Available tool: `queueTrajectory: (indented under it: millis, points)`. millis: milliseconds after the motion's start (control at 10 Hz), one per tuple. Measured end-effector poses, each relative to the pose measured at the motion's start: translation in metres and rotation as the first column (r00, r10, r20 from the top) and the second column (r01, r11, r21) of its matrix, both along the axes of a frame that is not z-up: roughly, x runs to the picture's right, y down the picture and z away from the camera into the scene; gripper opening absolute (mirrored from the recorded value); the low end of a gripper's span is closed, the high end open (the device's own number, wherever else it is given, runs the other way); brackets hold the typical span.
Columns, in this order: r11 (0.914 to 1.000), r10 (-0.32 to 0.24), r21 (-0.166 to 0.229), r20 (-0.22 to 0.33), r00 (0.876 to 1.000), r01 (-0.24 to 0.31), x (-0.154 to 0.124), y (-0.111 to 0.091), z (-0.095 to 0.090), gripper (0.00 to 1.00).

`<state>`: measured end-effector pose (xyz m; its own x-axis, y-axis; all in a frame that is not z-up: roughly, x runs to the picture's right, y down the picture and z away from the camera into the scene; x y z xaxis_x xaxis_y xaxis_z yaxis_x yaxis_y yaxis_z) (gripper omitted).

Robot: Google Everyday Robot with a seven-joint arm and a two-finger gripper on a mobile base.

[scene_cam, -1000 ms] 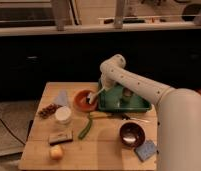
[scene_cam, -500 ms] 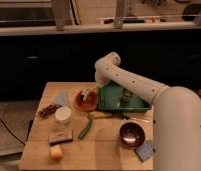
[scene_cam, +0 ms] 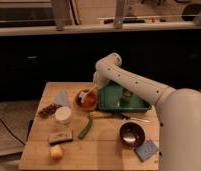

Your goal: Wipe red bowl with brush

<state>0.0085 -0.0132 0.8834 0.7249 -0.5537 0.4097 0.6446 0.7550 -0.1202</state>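
Over at the back of the wooden table (scene_cam: 106, 156), the white arm (scene_cam: 139, 86) sweeps in from the right and bends down, putting the gripper (scene_cam: 95, 89) just above the far right edge of the red bowl (scene_cam: 82, 104). It's got the brush (scene_cam: 87, 94) pinched by the top of its whitish handle. The brush slants down to the left, pale head inside the bowl, low over the dark interior. Whether the head actually touches the bottom is too close to call. Nothing but the brush shows in the bowl.

Right beside it, nearly touching on the right, sits the green tray (scene_cam: 112, 100). There's one small pale upright item (scene_cam: 127, 94) toward its back, and what it is can't be made out.

Down front and right, the shiny dark brown bowl (scene_cam: 130, 134) stands well apart from the action. Its inside gleams, with no contents that can be picked out. A blue sponge (scene_cam: 146, 149) lies just beside it toward the table corner.

Left of centre there's a white round container (scene_cam: 63, 115), top pale, contents unreadable. The long green vegetable (scene_cam: 85, 129) lies between that container and the brown bowl, in front of the red bowl.
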Motion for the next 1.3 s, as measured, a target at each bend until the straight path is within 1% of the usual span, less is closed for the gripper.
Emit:
queueTrajectory:
  millis: [400, 1300]
  points:
    - [1.0, 0.005, -0.005, 0.011, 1.0, -0.005, 0.0139, 0.0031, -0.0076, 0.01]
    - [1.0, 0.003, -0.006, 0.015, 1.0, -0.003, 0.011, 0.0033, -0.0077, 0.01]
